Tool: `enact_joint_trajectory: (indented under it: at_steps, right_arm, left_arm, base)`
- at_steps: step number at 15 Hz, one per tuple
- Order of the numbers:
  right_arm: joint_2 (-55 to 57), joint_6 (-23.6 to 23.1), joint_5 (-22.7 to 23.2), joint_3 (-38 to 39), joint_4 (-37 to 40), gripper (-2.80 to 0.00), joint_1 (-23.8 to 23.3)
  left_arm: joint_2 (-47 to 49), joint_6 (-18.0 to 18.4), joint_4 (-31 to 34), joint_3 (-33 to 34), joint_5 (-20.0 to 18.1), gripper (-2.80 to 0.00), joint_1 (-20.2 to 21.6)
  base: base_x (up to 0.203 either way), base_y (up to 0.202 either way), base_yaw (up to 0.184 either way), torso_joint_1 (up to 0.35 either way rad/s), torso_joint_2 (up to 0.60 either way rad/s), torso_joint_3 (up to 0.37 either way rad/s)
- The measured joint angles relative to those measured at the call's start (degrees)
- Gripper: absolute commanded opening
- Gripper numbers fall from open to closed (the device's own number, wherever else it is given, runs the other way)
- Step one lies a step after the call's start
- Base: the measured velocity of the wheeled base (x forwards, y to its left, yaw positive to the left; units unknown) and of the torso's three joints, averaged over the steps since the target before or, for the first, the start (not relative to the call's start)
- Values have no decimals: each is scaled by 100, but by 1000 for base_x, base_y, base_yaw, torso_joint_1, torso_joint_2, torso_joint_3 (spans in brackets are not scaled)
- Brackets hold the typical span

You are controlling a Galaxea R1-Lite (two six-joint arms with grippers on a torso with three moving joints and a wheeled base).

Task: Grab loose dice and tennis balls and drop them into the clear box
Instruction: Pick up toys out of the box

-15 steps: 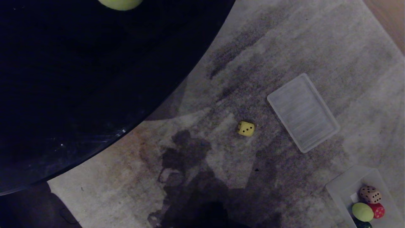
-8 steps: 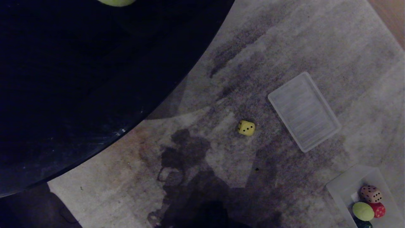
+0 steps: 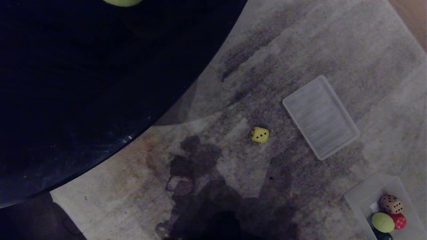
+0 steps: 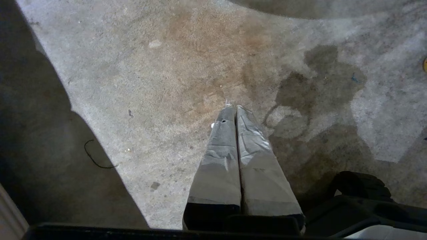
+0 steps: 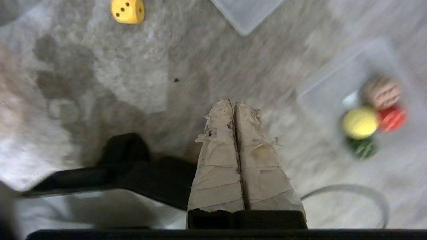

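A yellow die [image 3: 259, 135] [image 5: 128, 11] lies loose on the grey carpet. The clear box [image 3: 360, 196] [image 5: 320, 90] stands at the lower right and holds a tan die [image 3: 390, 204], a red die [image 3: 399, 221], a tennis ball [image 3: 382, 222] [image 5: 360, 122] and a dark green die [image 5: 362, 147]. Another tennis ball [image 3: 122, 2] rests on the dark round table at the top edge. Neither gripper shows in the head view. My right gripper [image 5: 233, 104] is shut and empty above the carpet, short of the yellow die. My left gripper [image 4: 235, 108] is shut and empty over bare carpet.
A flat ribbed translucent lid [image 3: 320, 117] lies on the carpet right of the yellow die. A dark round table [image 3: 83, 83] fills the upper left. Wood floor [image 3: 412, 16] shows at the top right corner. A thin cable [image 5: 350, 191] curves near my right gripper.
The dice, box and lid have stayed where they were. The whole head view has shifted very slightly.
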Motion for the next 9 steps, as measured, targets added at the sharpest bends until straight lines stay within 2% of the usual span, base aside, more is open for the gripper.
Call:
enact_joint_trajectory:
  at_steps: [4,9]
  right_arm:
    - [2056,795,244,-256,-840,-280,275]
    - [4608,1652,288,-363,-2560,-280,1142]
  left_arm:
    - [0,-2,-2,0,0,-280,0]
    - [0,-2,-3,0,2,-280,0]
  base:
    - [0,0,0,0,0,0]
    - [0,0,0,0,0,0]
